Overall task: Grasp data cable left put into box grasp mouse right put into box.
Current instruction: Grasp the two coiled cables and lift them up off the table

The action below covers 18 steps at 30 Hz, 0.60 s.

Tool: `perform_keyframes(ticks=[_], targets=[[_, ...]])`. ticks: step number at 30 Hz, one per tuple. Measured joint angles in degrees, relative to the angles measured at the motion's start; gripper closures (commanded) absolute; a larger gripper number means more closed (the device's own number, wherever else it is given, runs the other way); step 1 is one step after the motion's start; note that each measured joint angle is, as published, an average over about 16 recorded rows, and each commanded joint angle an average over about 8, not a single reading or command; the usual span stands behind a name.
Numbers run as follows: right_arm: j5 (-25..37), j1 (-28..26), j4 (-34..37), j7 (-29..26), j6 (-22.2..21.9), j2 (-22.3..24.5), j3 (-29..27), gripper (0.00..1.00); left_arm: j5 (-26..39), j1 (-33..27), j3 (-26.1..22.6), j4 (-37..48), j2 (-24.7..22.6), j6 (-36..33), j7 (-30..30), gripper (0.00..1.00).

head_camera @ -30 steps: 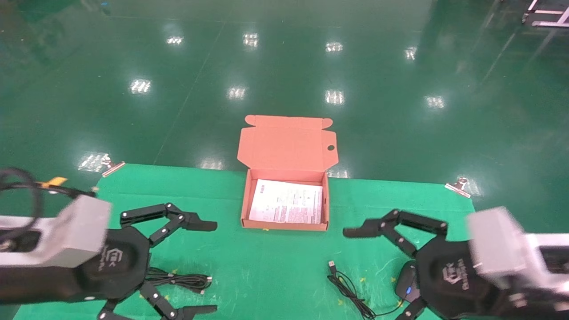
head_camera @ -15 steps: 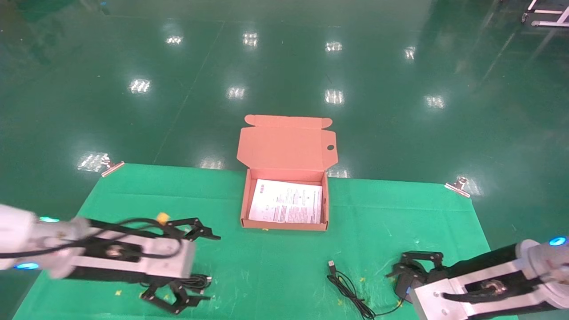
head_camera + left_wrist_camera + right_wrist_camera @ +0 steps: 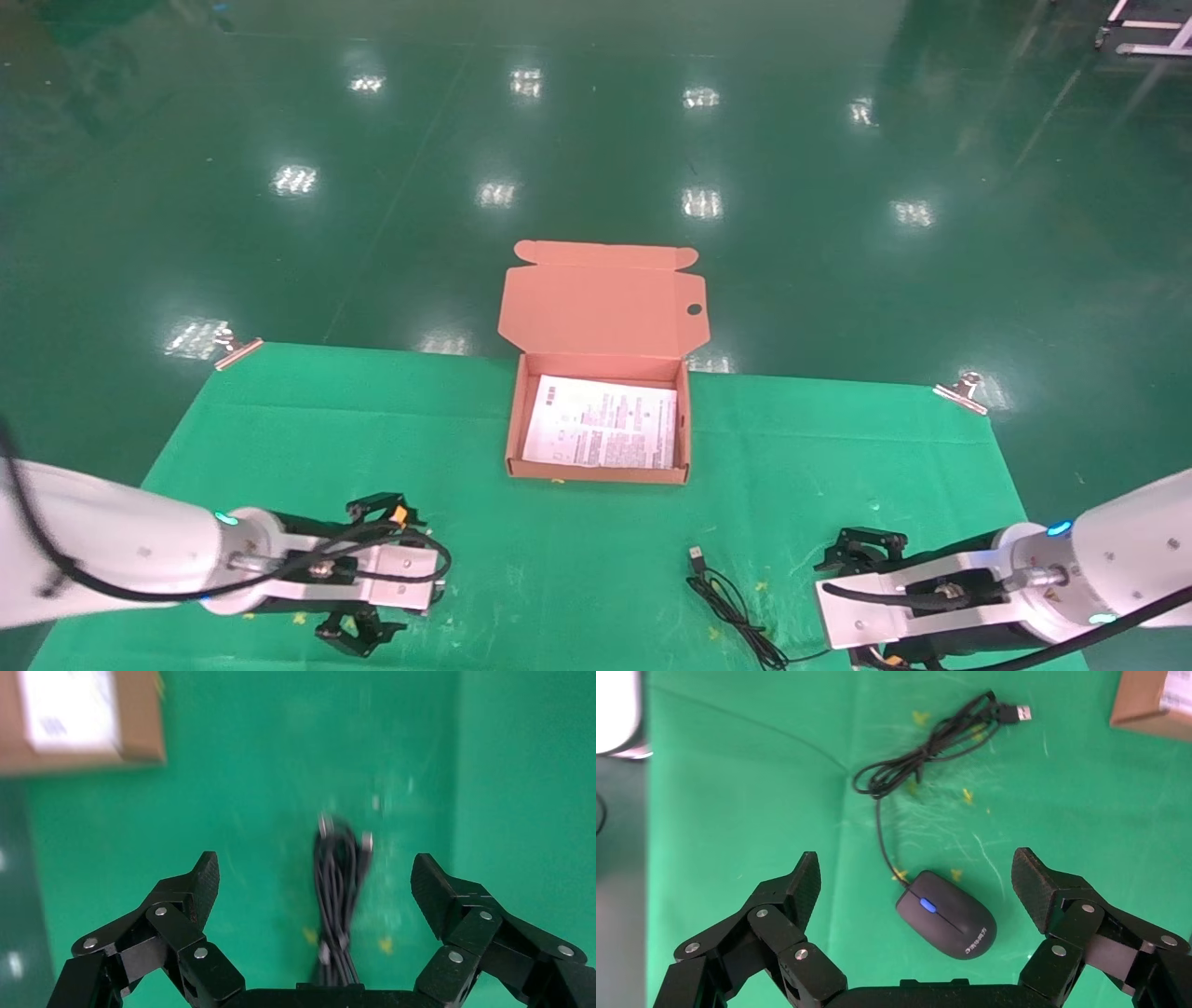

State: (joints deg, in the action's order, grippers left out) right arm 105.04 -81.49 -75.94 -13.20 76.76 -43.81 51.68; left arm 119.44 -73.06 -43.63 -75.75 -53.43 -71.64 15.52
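From the head camera the mouse is mostly hidden under the right arm, its cord (image 3: 731,606) showing, running off the 6 o'clock edge. The data cable (image 3: 339,903) is mostly hidden under the left end effector (image 3: 368,578); left wrist view blurs it. Print on box sheet (image 3: 601,433) too small to read.

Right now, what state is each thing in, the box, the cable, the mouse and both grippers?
box: lid open, only a printed sheet inside.
data cable: bundled, on the cloth, ungrasped.
mouse: on the cloth, cord loose.
left gripper: open above the cable.
right gripper: open above the mouse.
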Motion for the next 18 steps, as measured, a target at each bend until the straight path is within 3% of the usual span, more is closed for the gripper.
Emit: perform_keyframes(ticks=[4,9,18], targets=[[2.2,2.4,1.2,-3.1,-4.1,-1.5,0.2,0.0,5.0,0.5,-0.9,2.7,-1.7,0.8,4.7,0.0],[4.1,4.7,3.9,-6.1,-8.2,-4.0,0.4,0.0,6.6,0.0,-0.9,8.7,-3.6,0.9,7.8,0.0],[5.3,6.3,11.4,-7.6,-13.2,-9.5,0.7,0.0,2.9,-2.7,0.7,24.3,-6.9,2.3,5.3,0.0]])
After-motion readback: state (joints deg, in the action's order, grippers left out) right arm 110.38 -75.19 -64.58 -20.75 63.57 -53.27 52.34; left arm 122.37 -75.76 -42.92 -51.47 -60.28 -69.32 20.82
